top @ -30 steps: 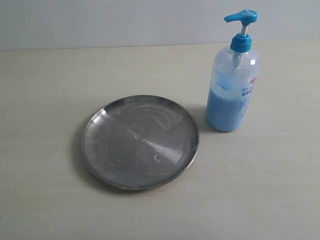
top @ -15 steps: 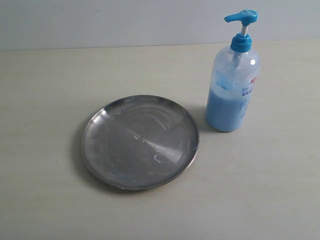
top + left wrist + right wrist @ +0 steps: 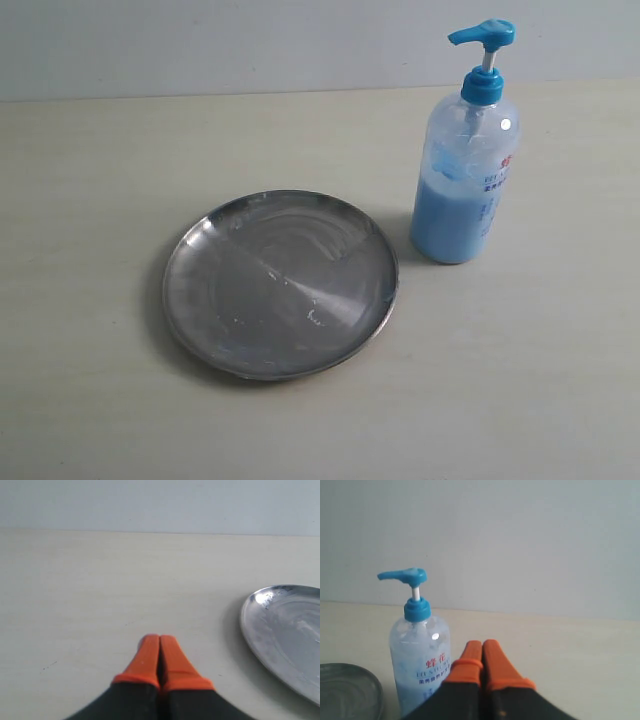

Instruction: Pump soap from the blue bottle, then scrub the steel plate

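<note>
2 things are sitting on the table (image 3: 90, 150). The steel plate (image 3: 205, 300) is lying flat at the lower centre-left of the exterior frame. The blue bottle (image 3: 466, 170) is standing upright at the upper right, just beside the plate's right rim and not touching it. Its pump head (image 3: 483, 33) is pointing toward frame left. The soap (image 3: 448, 225) is sitting in the bottle's lower half.

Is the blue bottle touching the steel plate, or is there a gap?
Apart. The exterior view shows a strip of table between the blue bottle and the steel plate.
</note>
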Motion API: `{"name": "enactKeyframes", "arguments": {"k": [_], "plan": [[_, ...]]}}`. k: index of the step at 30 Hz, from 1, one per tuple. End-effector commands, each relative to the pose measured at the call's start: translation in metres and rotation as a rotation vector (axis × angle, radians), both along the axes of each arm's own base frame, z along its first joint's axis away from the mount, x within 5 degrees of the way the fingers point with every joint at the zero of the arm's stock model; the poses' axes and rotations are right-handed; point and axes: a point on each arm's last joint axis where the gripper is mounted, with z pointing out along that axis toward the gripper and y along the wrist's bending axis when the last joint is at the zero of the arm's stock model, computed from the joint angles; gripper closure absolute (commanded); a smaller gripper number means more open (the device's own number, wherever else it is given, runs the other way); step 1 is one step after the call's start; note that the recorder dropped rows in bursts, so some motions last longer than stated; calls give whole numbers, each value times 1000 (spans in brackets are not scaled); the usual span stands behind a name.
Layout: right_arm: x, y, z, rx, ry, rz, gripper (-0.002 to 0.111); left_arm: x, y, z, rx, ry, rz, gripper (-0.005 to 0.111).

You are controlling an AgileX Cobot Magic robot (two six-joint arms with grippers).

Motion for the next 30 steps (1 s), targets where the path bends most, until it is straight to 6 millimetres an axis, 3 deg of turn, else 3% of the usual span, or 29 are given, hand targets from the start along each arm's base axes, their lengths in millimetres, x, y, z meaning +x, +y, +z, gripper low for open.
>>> {"name": "enactKeyframes", "arguments": {"k": [1,15,30], "plan": [[11,1,25,5,-20,-3,108,0,0,0,-4,-15,4,107],[39,6,86,13,-72,-3,108,0,0,0,-4,-15,4,107],[39,6,88,15,-89,-2,108,0,0,0,-4,-15,4,107]]}}
